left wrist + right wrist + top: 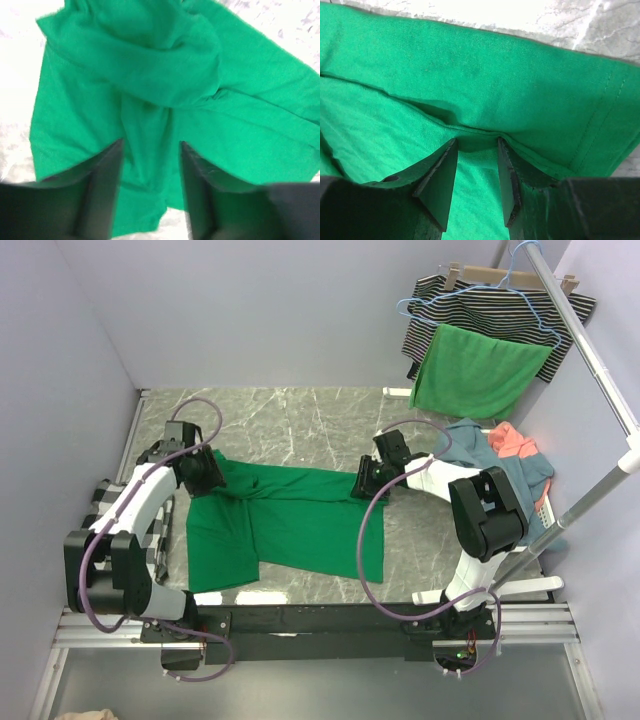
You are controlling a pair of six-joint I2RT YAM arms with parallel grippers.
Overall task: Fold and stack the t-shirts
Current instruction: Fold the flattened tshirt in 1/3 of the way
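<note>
Surface: a grey marbled worktop [300,420] is enclosed by pale walls.
Task shirt: an emerald green t-shirt [290,525] is spread partly flat on the middle of the worktop, with one part folded over and creases bunched at its left end.
Left jaws: held over the left end of the green t-shirt; they are seen spread apart, with rumpled cloth visible between and below them.
Right jaws: set at the right end of the green t-shirt; they are seen spread apart, with a folded edge of the cloth lying at their tips. Whether that edge is touched cannot be told.
Other shirts: a blue t-shirt [468,445] and a coral t-shirt [510,440] are heaped together just right of the green t-shirt.
Hanging things: a striped garment [480,302] and a brighter green cloth [470,375] are hung on a rail [592,365], beyond and to the right of the green t-shirt.
</note>
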